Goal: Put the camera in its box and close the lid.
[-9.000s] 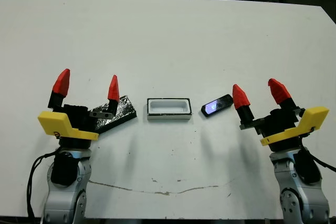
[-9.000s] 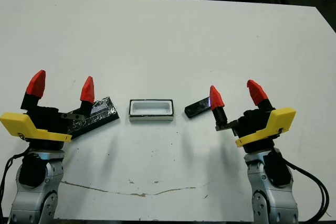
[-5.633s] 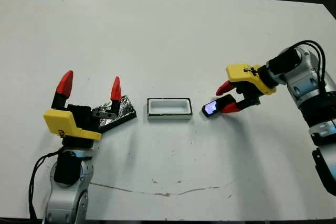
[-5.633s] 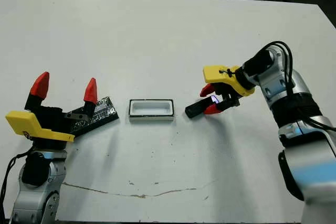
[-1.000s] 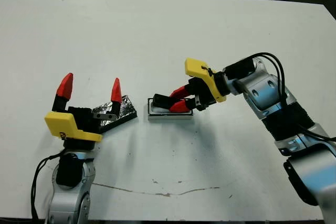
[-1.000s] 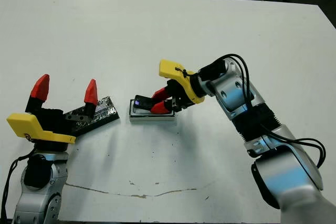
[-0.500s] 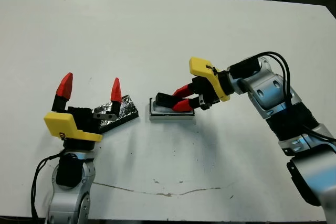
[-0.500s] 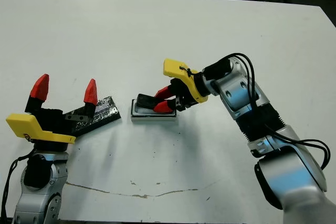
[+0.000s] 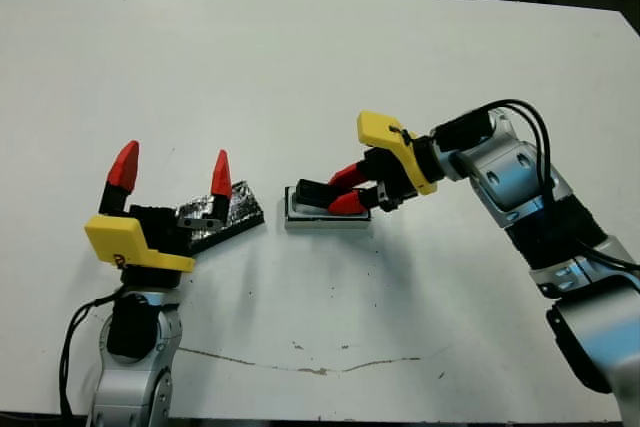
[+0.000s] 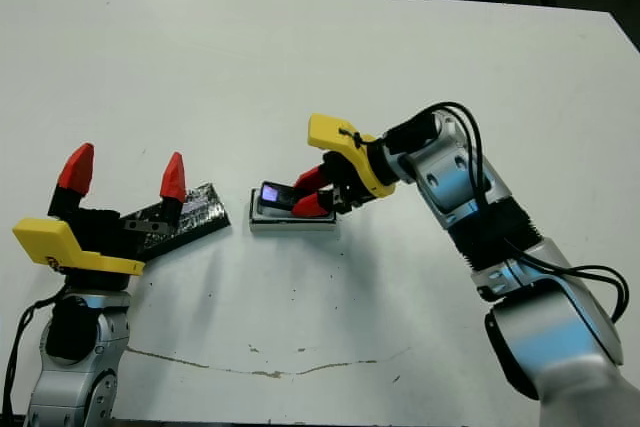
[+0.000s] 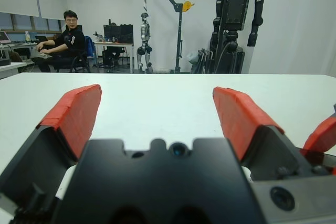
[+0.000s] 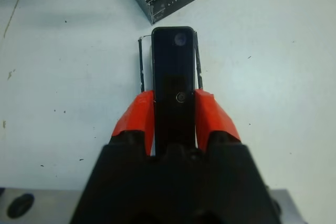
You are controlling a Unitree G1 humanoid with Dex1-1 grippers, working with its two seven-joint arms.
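Right gripper [image 9: 338, 190] clamped on camera [image 12: 174, 74], long axis aligned over box [image 9: 326, 220]; left gripper [image 9: 170, 173] spread, empty, beside lid [image 9: 222, 213].

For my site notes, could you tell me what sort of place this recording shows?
Most likely a robotics lab: humanoid robots hang on stands beside a hoist crane, and a person sits at computer desks beyond the white table.
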